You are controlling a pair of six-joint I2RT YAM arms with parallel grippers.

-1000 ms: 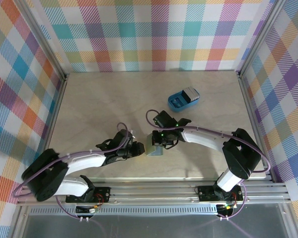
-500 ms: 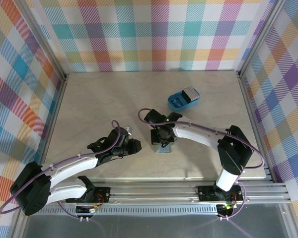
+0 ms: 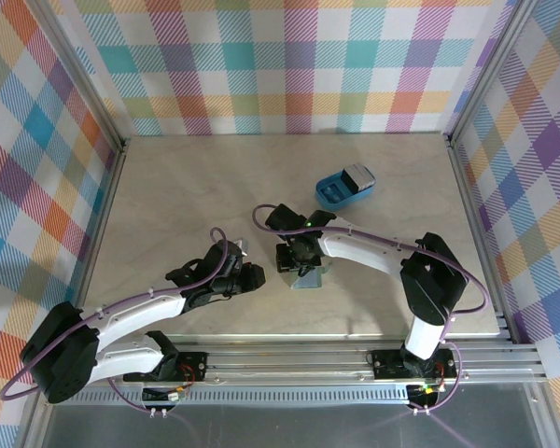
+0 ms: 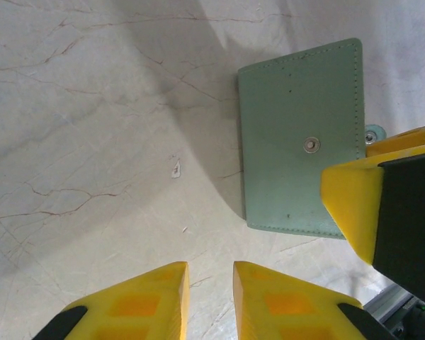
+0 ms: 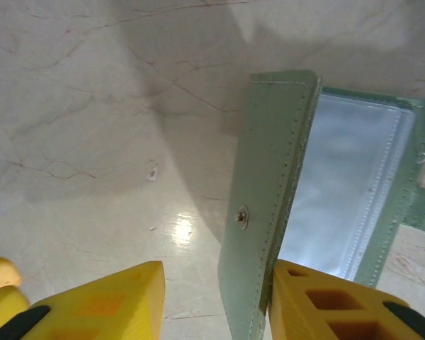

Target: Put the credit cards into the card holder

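The worktop (image 3: 187,187) is a pale, glossy marble-look slab with thin brownish veins, and soft shadows lie across it. Plaid walls (image 3: 289,65) in orange, teal, purple and yellow close the back and both sides. Aluminium posts (image 3: 79,79) mark the corners, and a slotted aluminium rail (image 3: 289,359) runs along the near edge.

Pale marbled table (image 3: 168,196), sage-green card holder (image 3: 303,278) near its middle front, blue tray (image 3: 336,194) farther back right.
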